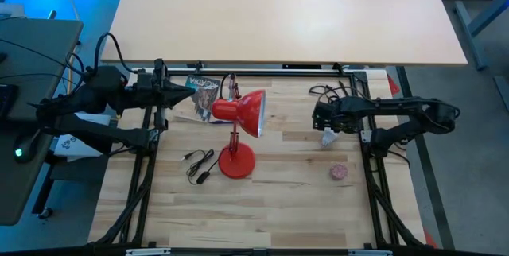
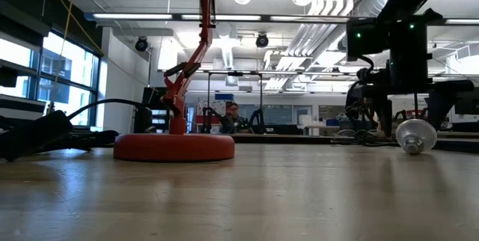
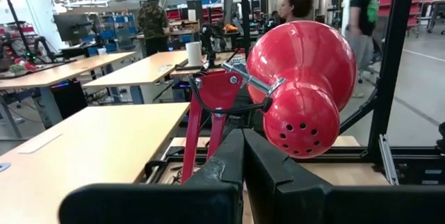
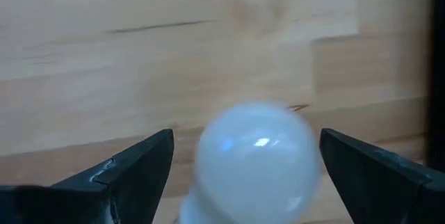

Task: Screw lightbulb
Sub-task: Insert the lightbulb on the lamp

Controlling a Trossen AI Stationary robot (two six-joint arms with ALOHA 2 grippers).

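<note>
surface: wood table (image 1: 278,216) | right claw (image 4: 243,158) released around lightbulb (image 4: 256,158) | left claw (image 3: 243,154) clenched

The lightbulb (image 4: 254,160) is in full view, its screw base showing; the lamp (image 2: 174,145) shade is in full view too.

I see a bright red lamp (image 1: 238,125) with small dark holes dotting its shade, a frosted white lightbulb (image 4: 256,161) with a grey base, a speckled pink ball (image 1: 339,172), a black cord (image 1: 200,164), and a pale, streaky-grained wooden counter (image 1: 278,208).
</note>
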